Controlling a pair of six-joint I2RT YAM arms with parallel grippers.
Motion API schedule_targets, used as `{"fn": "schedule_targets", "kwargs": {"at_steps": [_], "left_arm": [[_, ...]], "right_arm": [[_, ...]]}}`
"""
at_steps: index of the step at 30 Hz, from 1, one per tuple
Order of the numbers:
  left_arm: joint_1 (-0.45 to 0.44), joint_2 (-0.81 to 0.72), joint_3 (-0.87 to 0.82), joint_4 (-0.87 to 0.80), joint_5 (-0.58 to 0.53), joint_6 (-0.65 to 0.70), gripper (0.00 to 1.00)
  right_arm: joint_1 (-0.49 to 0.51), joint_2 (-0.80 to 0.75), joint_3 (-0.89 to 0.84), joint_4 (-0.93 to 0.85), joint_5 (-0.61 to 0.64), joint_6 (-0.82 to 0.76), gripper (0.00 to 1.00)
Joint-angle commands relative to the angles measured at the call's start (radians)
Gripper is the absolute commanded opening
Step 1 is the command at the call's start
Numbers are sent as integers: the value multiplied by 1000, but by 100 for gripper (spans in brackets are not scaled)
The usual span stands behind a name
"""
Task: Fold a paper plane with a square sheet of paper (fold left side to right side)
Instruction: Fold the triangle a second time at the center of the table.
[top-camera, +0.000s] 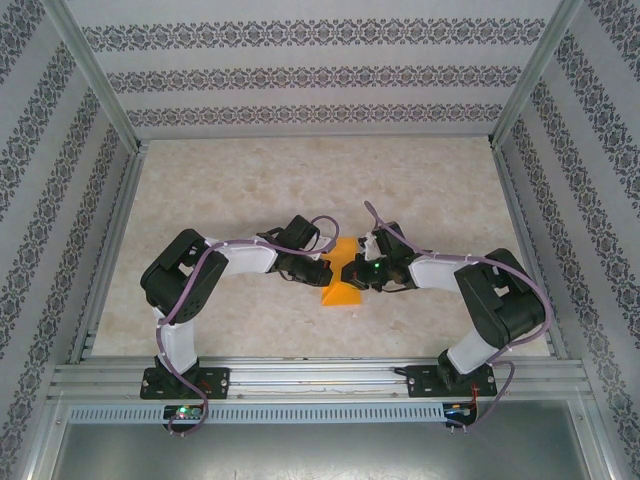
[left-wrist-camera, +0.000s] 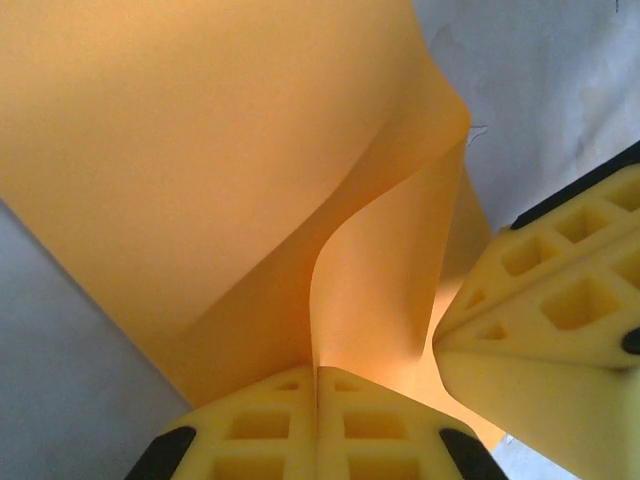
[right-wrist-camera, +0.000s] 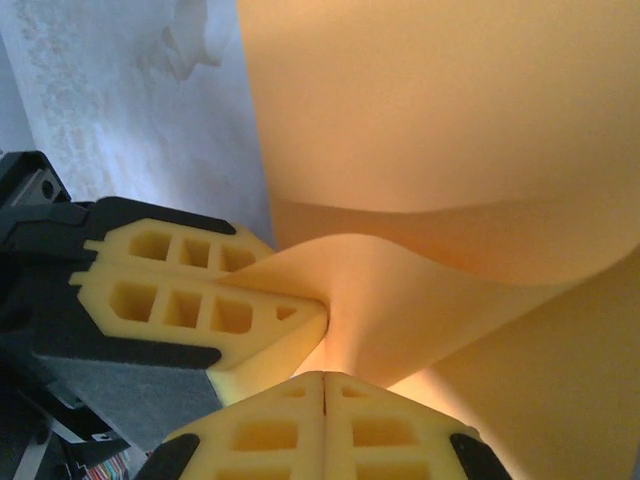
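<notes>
Top external view: both arms bend inward and meet over the middle of the pale marbled worktop (top-camera: 300, 180)
Left tool (top-camera: 320, 271): comes in from the left, its tip just beside the other arm's tip, over the orange paper
Right tool (top-camera: 354, 273): comes in from the right, facing the left one, a green light glowing on its wrist
Orange sheet (top-camera: 341, 291): sits at the centre of the worktop between the two tips, with a wedge of it showing on the near side and another piece on the far side
Left wrist view: the left tool (left-wrist-camera: 318, 374) has its yellow foam fingers pressed together, pinching a raised ridge of the orange sheet (left-wrist-camera: 200, 150); the paper rises from the pinch in a curved fold, and the right tool (left-wrist-camera: 446, 336) touches that same fold from the right
Right wrist view: the right tool (right-wrist-camera: 325, 378) is also pressed together, with a bowed flap of the orange sheet (right-wrist-camera: 450, 120) running down into its tips; the left tool (right-wrist-camera: 316, 314) nips the same flap from the left, tips almost touching
Surroundings: patterned wallpaper panels in metal framing on three sides, and a rail at the near edge carrying both arm bases
</notes>
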Motion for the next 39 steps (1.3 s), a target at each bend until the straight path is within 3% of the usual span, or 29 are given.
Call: {"fn": "schedule_targets", "kwargs": {"at_steps": [1, 27, 36, 39], "left_arm": [[2, 45, -9, -41, -29, 24, 0], [-2, 50, -14, -50, -35, 28, 0], [10, -67, -6, -68, -35, -1, 24], [21, -130, 1, -115, -55, 4, 27]], "right_arm": [[18, 26, 34, 30, -1, 4, 0], [29, 93, 43, -112, 101, -79, 0], [29, 86, 27, -121, 111, -93, 0], [28, 83, 27, -119, 107, -96, 0]]}}
